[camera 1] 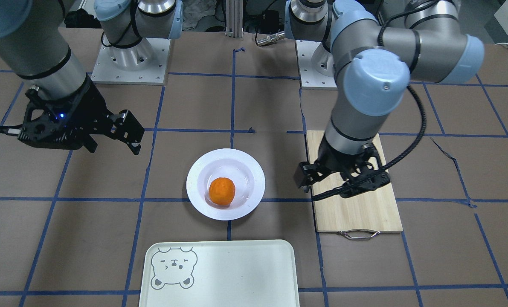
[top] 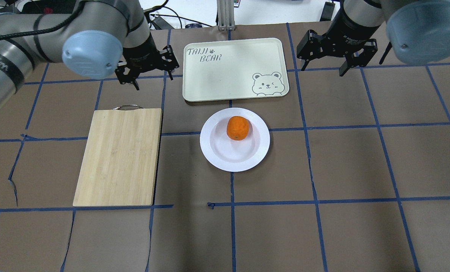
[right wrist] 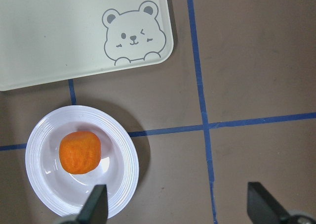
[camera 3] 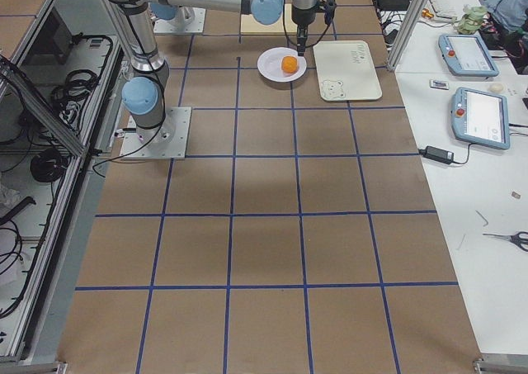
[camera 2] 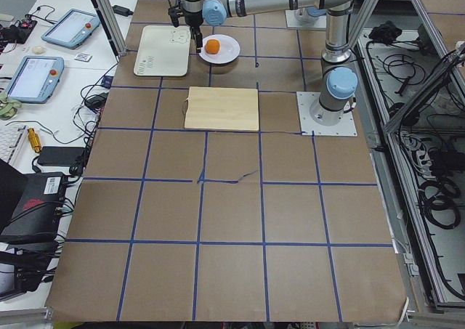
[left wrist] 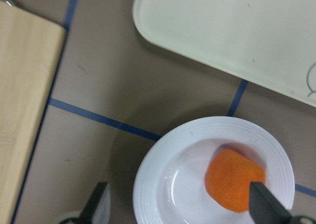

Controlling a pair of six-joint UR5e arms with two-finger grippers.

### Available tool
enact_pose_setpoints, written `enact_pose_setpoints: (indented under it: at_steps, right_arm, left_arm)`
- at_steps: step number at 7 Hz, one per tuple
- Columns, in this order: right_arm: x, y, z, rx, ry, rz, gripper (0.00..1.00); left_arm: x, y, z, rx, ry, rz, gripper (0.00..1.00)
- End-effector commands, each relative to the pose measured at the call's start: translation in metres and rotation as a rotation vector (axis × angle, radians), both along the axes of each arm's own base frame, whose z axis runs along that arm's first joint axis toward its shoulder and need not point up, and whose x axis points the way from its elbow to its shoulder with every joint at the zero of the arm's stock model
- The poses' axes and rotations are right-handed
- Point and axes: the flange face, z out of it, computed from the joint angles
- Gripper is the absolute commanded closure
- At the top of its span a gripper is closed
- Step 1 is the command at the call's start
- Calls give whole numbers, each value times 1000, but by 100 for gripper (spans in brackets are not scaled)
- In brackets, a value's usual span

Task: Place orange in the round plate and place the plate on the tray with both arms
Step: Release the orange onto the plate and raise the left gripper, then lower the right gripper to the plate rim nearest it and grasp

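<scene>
Both of my grippers are spread wide and hold nothing. My left gripper (top: 152,75) hangs in the air on the side of the cutting board (top: 119,155), and my right gripper (top: 323,66) hangs on the other side. Neither one touches anything.

The orange (top: 238,128) already lies in the sunken centre of the plate (top: 213,151), a little off the middle, toward the tray (top: 225,75). The plate stands on the table (top: 361,158), near the long edge of the tray but not touching it. The tray has nothing on it. So I judge that the first half of the task is done, and the step in hand is to take the plate with the right arm.

For the next move, I think my right gripper must come down to its own side of the plate and close on the wide rim. The rim is low and glossy, so the fingers must go very near the table to catch it, and a weak grip may slip. Then the right arm should lift alone and keep the plate level, because the orange is round and can roll out. The way to the tray is short.
</scene>
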Motion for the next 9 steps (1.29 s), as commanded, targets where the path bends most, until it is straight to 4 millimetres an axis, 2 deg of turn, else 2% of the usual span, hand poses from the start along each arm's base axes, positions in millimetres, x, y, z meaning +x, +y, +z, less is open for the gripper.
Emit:
enact_pose_setpoints:
  at_steps: [1, 2, 3, 4, 5, 7, 8, 9]
  right_arm:
    - [8, -26, -73, -4, -111, 0, 0]
    - [10, -18, -117, 9, -130, -1, 0]
    - [16, 0, -149, -13, -136, 6, 0]
    - [21, 15, -176, -21, -179, 4, 0]
    - [29, 35, -198, 34, -261, -23, 0]
    - [43, 51, -221, 24, -271, -2, 0]
    - [65, 56, -229, 14, -292, -2, 0]
    - [75, 60, -246, 21, -287, 10, 0]
  left_arm:
    - [82, 3, 10, 68, -215, -12, 0]
    - [84, 3, 2, 91, -238, 1, 0]
    - [78, -2, -5, 94, -162, 4, 0]
    - [73, -3, 4, 61, -75, -7, 0]
    - [71, -1, 5, 60, -62, -72, 0]
    - [56, 3, 17, 35, 59, -259, 0]
    - [56, 10, 27, 25, 52, -263, 0]
    - [55, 15, 33, 16, 50, -265, 0]
